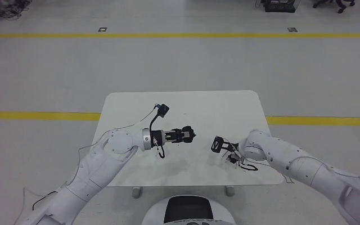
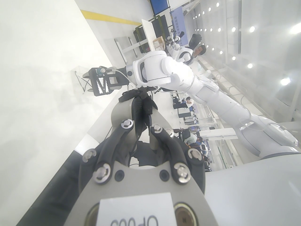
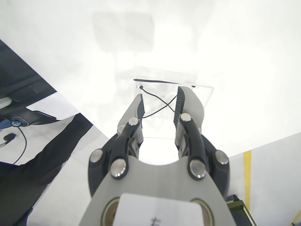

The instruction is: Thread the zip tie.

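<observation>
Above the middle of the table (image 1: 236, 104), a bulky black object is clamped in the left gripper (image 1: 188, 134), whose fingers are closed on it. It is held out toward the other arm, probably so that it can be reached. The right gripper (image 3: 160, 102) is held with fingers apart over a clear tray (image 3: 207, 90) of loose ties (image 3: 167, 104), apparently ready for a grasp.

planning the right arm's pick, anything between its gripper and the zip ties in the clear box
Nothing visible: the open right gripper faces the zip ties in the clear box, with no object between.
</observation>
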### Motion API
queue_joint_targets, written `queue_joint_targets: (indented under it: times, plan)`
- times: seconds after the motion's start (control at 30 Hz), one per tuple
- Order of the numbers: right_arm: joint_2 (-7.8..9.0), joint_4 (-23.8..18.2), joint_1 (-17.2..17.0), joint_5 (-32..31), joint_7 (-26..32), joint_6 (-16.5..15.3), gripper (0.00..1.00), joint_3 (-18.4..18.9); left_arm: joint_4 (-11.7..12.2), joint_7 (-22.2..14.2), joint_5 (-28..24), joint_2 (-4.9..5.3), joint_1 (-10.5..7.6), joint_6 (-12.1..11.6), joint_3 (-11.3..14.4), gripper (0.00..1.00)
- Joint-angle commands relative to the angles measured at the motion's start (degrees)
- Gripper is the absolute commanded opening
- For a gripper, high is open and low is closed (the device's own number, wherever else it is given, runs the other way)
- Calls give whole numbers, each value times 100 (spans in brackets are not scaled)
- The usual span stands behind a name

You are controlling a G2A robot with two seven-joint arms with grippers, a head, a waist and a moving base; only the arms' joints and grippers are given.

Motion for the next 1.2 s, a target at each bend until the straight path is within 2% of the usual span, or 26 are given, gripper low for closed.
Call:
queue_joint_targets:
  times: [0.0, 0.27, 0.9, 1.17]
  plan:
    - [-14, 4, -3, -44, 71, 0, 32, 0, 0, 0, 0, 0, 0, 0, 0, 0]
    - [-56, 278, 11, -167, 192, 0, 31, 0, 0, 0, 0, 0, 0, 0, 0, 0]
    - [-252, 488, -46, -189, 316, 0, 33, 0, 0, 0, 0, 0, 0, 0, 0, 0]
    - [-328, 587, -72, -210, 300, 0, 26, 0, 0, 0, 0, 0, 0, 0, 0, 0]
